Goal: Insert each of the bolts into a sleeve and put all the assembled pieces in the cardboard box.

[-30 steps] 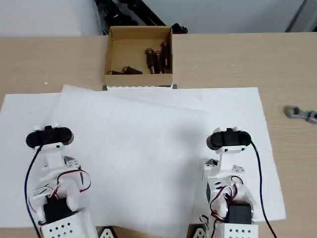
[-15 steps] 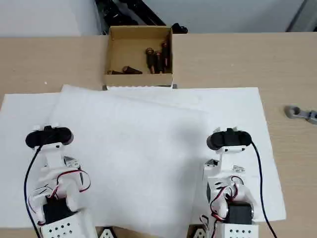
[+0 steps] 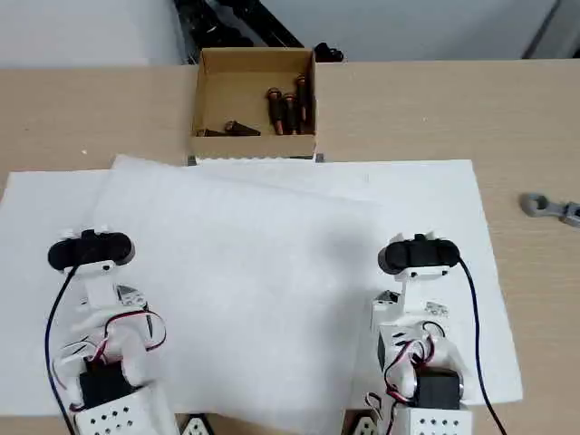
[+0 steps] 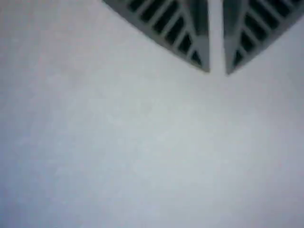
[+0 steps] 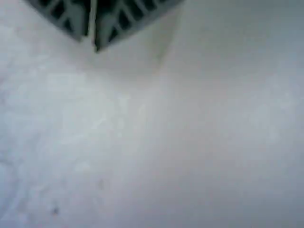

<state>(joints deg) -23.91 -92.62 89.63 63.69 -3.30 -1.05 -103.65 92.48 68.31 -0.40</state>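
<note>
The cardboard box stands at the table's far edge, left of centre. Inside it lie dark bolts in copper-coloured sleeves along the right side, and two more pieces near the front wall. Both arms are folded back at the near edge, the left arm and the right arm. My left gripper hangs shut just above the white sheet, holding nothing. My right gripper is shut as well, over bare sheet.
A white foam sheet covers most of the table between the arms and the box. A metal wrench lies on the bare wood at the far right. Dark equipment stands behind the box.
</note>
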